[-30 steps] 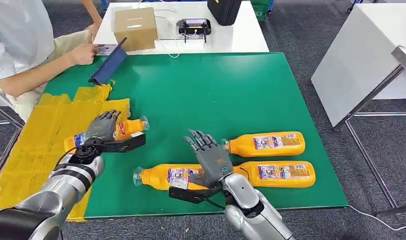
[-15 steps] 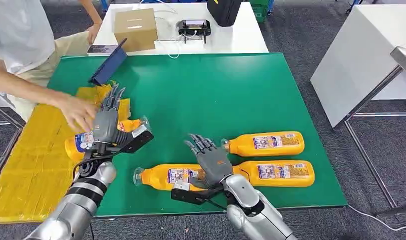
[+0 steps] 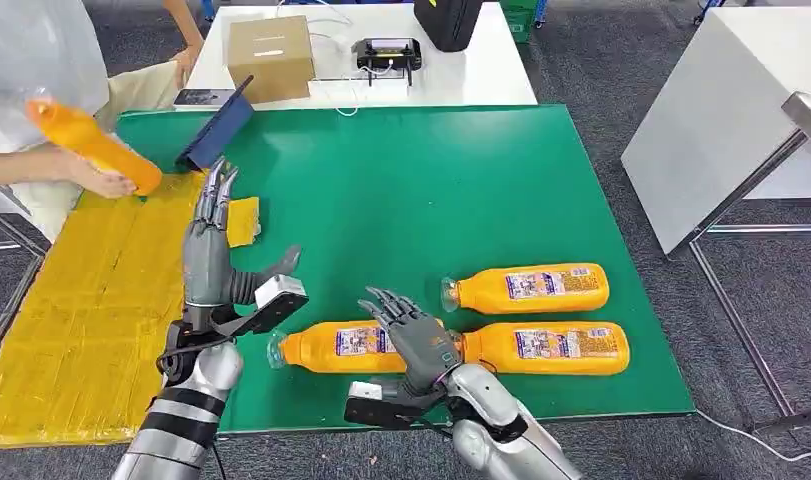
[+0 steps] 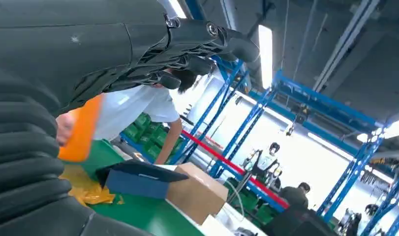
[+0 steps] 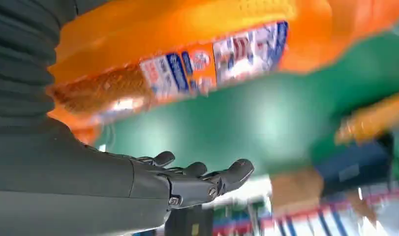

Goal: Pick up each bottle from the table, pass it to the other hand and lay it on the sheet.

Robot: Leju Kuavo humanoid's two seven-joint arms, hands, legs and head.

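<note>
On the green desk [image 3: 461, 170] three orange bottles lay on their sides: one [image 3: 529, 288] further back, one [image 3: 551, 347] nearer the front edge, and a third [image 3: 331, 347] just left of it, their ends hidden behind the right hand. The right hand [image 3: 413, 335] hovered over that meeting point with its fingers [image 3: 386, 303] released and spread, grasping nothing; whether the palm touched the third bottle could not be told. In the right wrist view the fingers [image 5: 207, 182] stood apart from the bottle's blurred label, whose blue and white print was too smeared to read. The left hand [image 3: 209, 255] was raised upright near the edge of the yellow sheet [image 3: 81, 310], fingers [image 3: 213, 195] straight and released, holding nothing. A fourth bottle [image 3: 91, 145] was lifted above the sheet's far end in a person's hand [image 3: 106, 182]. The labels on the lying bottles showed small blue and white panels, unreadable. A dark tablet [image 3: 216, 132] leaned at the desk's back corner, and a cardboard box [image 3: 271, 55] sat on the white table beyond
</note>
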